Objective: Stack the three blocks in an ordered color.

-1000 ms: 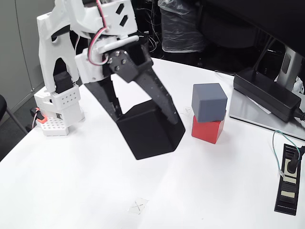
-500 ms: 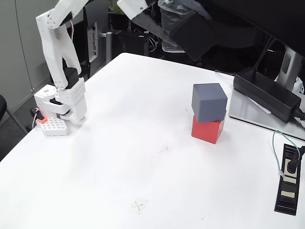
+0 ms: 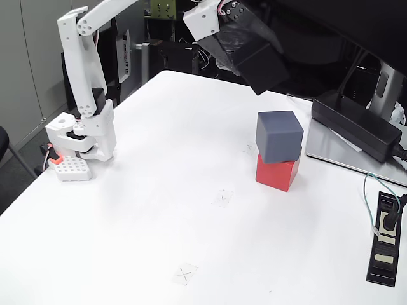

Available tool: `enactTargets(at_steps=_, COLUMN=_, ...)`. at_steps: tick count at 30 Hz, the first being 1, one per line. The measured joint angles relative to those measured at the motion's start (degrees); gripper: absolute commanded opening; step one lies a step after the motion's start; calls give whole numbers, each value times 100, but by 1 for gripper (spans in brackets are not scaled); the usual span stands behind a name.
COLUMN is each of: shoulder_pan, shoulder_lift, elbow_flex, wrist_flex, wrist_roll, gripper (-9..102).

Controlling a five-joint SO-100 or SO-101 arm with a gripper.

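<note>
Black block airborne in gripper, two-block stack on table.

Fixed view: gripper (image 3: 264,60) is up near the top edge, jaws pinching the black block (image 3: 262,63), tilted, above and a little left of the stack, well clear of it. Blue-grey block (image 3: 279,136) sits on the red block (image 3: 277,171), twisted slightly off its edges, on the white table (image 3: 159,210). Power brick (image 3: 356,125) is to the right of the stack, power strip (image 3: 385,236) at the right edge.
</note>
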Motion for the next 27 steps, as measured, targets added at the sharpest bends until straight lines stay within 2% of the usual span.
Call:
enactTargets(at_steps=15, shoulder_pan=26, shoulder_lift=-967, elbow_flex=-686, wrist_flex=0, wrist_roll=246, gripper=9)
enactTargets(at_steps=27, shoulder_pan=668, shoulder_lift=-1345, elbow_flex=-729, wrist_flex=0, wrist_roll=246, gripper=9)
